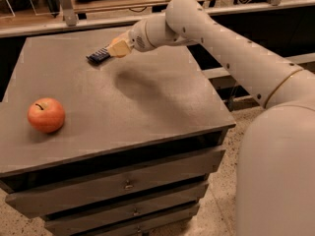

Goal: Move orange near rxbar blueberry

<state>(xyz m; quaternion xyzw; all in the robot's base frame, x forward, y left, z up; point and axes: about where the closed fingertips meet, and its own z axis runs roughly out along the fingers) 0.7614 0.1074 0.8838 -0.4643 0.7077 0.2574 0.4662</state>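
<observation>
The rxbar blueberry (97, 56), a small dark flat bar with pale stripes, lies on the grey table top (147, 107) near its far edge. My gripper (118, 47) hovers just right of the bar, almost touching its right end. Its cream fingers (119, 48) are closed around the orange (115, 41), of which only a yellow-orange sliver shows at the top; the rest is hidden by the fingers. My white arm (221, 38) reaches in from the right.
A red-orange apple (46, 115) sits near the table's front left edge. The table is a drawer cabinet with drawers (128, 186) below. A shelf rail (98, 21) runs behind the table. Speckled floor lies to the right.
</observation>
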